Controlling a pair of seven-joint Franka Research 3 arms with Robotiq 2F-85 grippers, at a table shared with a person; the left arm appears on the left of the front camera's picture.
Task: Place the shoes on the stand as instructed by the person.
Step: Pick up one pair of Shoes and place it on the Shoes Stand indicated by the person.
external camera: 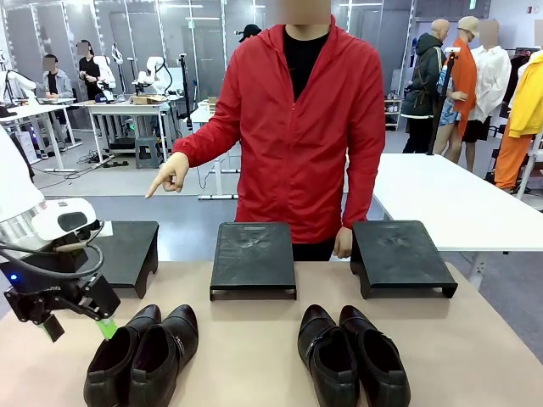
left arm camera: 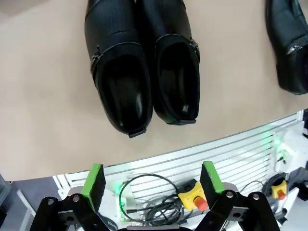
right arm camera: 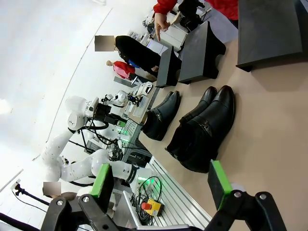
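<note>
Front view chops the heels off both sets of shoes at the bottom edge: the left pair (external camera: 140, 360) and the right pair (external camera: 352, 356). The left arm (external camera: 42, 225) covers a chunk of the left stand (external camera: 131, 246). The person's lowered hand (external camera: 343, 243) sits just left of the right stand (external camera: 399, 254). In the left wrist view the toes run off the top, and another shoe (left arm camera: 288, 43) is cut by the right edge.

Left shoe pair (external camera: 142, 356), right shoe pair (external camera: 352, 358), glossy black, upright on table (external camera: 250, 352)

Black shoes (external camera: 161, 352), red jacket (external camera: 293, 127), beige table (external camera: 254, 360)
</note>
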